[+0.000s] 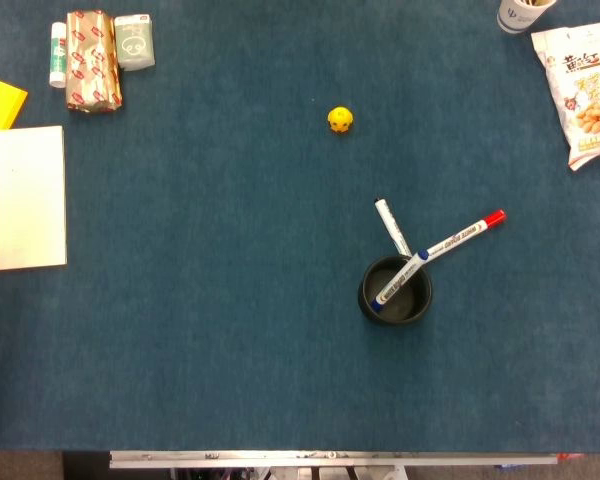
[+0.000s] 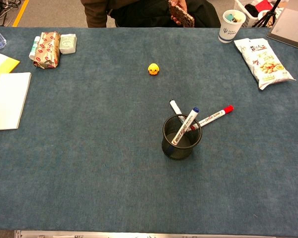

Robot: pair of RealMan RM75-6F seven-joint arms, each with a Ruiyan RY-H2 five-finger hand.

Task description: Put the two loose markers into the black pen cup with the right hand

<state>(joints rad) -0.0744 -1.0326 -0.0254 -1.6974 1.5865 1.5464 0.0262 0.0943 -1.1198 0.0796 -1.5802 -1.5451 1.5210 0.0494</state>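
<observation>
The black mesh pen cup (image 1: 396, 291) (image 2: 181, 139) stands right of the table's middle. A blue-capped marker (image 1: 401, 277) (image 2: 186, 125) leans inside it, cap up. On the cloth just behind the cup lie two loose markers. The red-capped marker (image 1: 463, 234) (image 2: 214, 116) points to the right and away. The other, a white marker (image 1: 390, 225) (image 2: 175, 106), shows its end left of the red one, and the cup hides its near part. Neither of my hands appears in either view.
A small yellow duck toy (image 1: 340, 119) (image 2: 153, 69) sits farther back. A snack bag (image 1: 587, 92) (image 2: 262, 56) and paper cup (image 2: 232, 25) are at the back right. Wrapped packets (image 1: 92, 58), a glue stick (image 1: 57, 54) and a white notebook (image 1: 28, 196) lie at the left.
</observation>
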